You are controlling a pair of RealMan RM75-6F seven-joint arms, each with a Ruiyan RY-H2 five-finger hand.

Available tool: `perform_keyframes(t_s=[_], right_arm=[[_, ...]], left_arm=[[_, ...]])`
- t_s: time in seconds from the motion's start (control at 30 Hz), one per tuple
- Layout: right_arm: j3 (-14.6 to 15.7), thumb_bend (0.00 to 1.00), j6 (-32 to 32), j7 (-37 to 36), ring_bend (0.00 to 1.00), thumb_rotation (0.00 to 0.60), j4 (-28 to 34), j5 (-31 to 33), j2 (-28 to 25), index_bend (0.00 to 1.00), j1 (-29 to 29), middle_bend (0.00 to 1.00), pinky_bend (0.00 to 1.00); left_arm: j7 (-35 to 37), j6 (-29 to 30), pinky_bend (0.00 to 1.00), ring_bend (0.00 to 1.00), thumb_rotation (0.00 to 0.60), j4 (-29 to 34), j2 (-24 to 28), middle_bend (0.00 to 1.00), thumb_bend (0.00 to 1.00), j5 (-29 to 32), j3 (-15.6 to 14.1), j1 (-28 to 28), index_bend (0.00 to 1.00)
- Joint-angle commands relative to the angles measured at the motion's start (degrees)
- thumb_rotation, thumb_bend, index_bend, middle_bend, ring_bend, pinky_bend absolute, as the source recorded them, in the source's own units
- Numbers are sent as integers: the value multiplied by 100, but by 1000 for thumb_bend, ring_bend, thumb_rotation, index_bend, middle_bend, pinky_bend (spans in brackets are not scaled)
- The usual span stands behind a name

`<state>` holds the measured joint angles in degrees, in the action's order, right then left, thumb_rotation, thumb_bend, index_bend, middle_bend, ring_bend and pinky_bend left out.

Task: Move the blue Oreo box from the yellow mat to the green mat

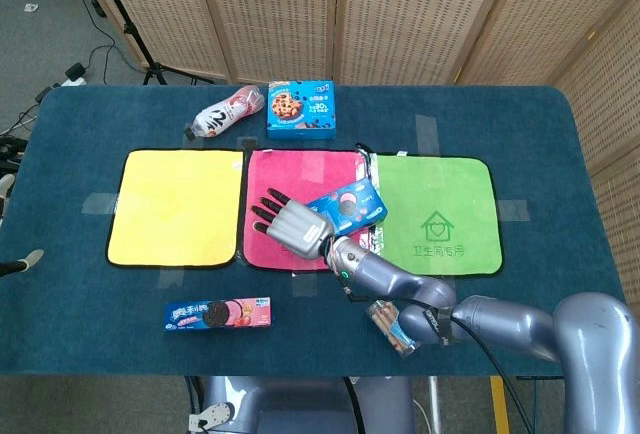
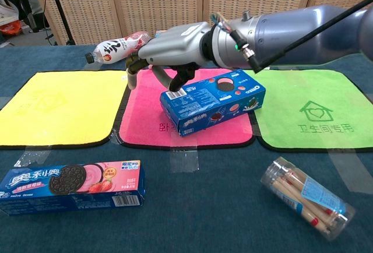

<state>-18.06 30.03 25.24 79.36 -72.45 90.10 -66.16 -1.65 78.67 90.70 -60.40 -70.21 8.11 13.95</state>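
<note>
The blue Oreo box (image 1: 348,204) (image 2: 215,101) lies slanted on the pink mat (image 1: 270,179) (image 2: 145,113), its right end close to the green mat (image 1: 435,214) (image 2: 315,107). The yellow mat (image 1: 175,204) (image 2: 58,107) is bare. My right hand (image 1: 288,224) (image 2: 175,46) hovers over the box's left end with fingers spread and curved down, holding nothing. Whether a fingertip touches the box is unclear. Of my left hand only the thumb and some fingertips show, at the left edge of the head view.
A pink strawberry Oreo box (image 1: 217,314) (image 2: 70,186) and a clear tube of biscuit sticks (image 1: 392,326) (image 2: 306,197) lie near the front edge. A bottle (image 1: 225,112) (image 2: 113,49) and a blue cookie box (image 1: 300,107) sit behind the mats.
</note>
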Motion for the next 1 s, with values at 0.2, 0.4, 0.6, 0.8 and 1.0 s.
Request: perform_keyframes(t_s=[0.2,0.4,0.6,0.8,1.0], right_arm=[[381,1000,208,785,0,600,-455,632,436,233,-260,104,0],[622,1000,299,1007,0,600,-594,934,583,235,-336,108,0],[831,1000,372,1227,22,600,-724,1220,543,276,-368,146,17],[1249,1000,457,1481,102,600,-458,1478,36,348,-212,219,96],[1549,1000,619,1482,131,600,-198,1621,-464,367,9,240,118]], left_arm=[[27,-55,0,0,600,-18,-11,0,0,45,44,-10,0],[-40,-100,0,0,600,-30,-41,0,0,-25,52,16,0],[-37,-113,0,0,600,-26,-39,0,0,-42,75,7,0],[6,-158,0,0,600,-60,-28,0,0,-123,73,15,0],[-24,-149,0,0,600,-82,-49,0,0,-227,70,32,0]])
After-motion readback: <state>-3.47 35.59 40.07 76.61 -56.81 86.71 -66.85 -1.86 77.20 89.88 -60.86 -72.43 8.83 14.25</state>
